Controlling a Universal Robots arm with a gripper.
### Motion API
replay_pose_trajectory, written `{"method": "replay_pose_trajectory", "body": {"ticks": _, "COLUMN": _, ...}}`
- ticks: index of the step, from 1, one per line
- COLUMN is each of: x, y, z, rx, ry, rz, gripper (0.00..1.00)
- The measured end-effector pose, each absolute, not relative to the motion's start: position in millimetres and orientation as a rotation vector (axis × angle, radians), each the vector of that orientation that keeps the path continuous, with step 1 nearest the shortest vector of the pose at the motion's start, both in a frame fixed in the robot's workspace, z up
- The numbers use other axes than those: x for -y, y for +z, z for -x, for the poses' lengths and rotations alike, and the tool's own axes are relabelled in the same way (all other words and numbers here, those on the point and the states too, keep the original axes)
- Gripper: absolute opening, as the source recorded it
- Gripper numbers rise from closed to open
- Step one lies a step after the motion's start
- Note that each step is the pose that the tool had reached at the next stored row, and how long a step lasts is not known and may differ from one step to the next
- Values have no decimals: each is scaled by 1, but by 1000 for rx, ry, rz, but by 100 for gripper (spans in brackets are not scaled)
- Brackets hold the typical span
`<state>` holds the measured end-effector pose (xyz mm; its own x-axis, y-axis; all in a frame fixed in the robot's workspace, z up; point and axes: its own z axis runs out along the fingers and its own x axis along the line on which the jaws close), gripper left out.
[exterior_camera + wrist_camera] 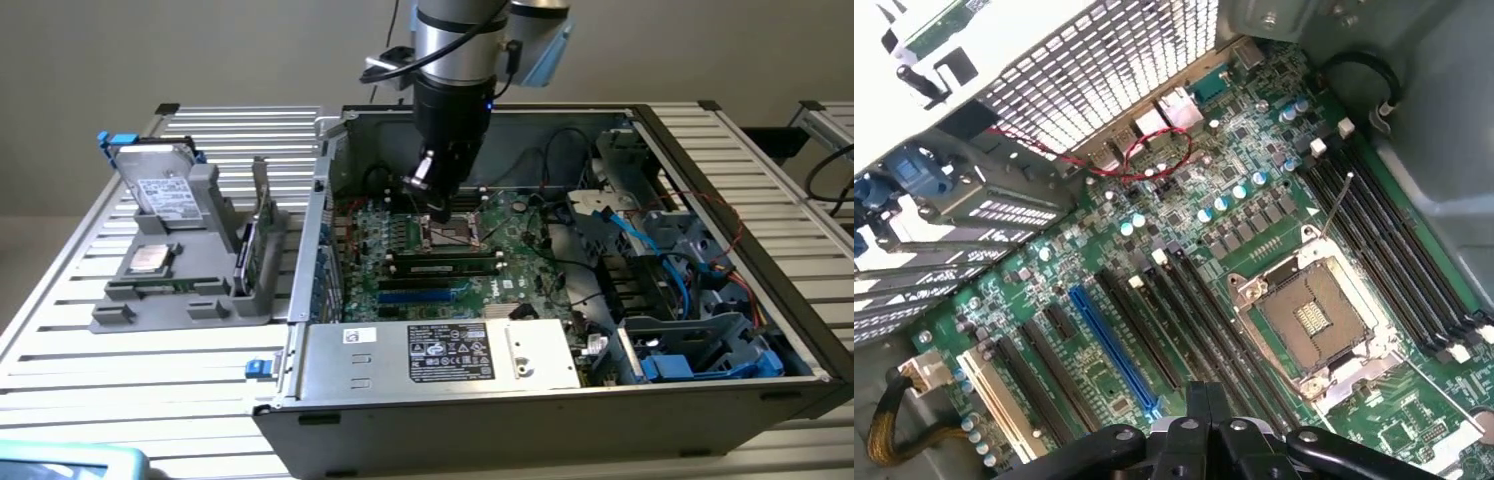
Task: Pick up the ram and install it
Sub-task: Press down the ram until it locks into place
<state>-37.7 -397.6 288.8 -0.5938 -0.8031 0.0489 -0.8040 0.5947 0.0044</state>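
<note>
Inside the open computer case, my gripper (pixel 437 210) hangs just above the motherboard (pixel 534 225), over the CPU socket (pixel 450 232). Its fingers are shut and I see nothing held between them. A long, narrow green stick with a pale label, the ram (pixel 447 268), lies along a slot just in front of the socket, apart from the gripper. In the wrist view the shut gripper (pixel 1201 400) hovers over the black slots (pixel 1194 320) beside the open CPU socket (pixel 1314 320). I cannot pick out the ram among those slots.
The case's metal walls (pixel 327 200) ring the motherboard, with a power supply box (pixel 441 352) at the front and drive cages with blue cables (pixel 694 300) on the exterior view's right. A grey fixture (pixel 187 260) on the slatted table holds a drive and a thin upright board.
</note>
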Motion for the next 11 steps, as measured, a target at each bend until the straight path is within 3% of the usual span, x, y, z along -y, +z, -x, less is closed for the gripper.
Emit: {"method": "replay_pose_trajectory", "body": {"ticks": 11, "x": 398, "y": 289, "z": 38, "rx": 2843, "ry": 10, "rz": -1181, "gripper": 11}}
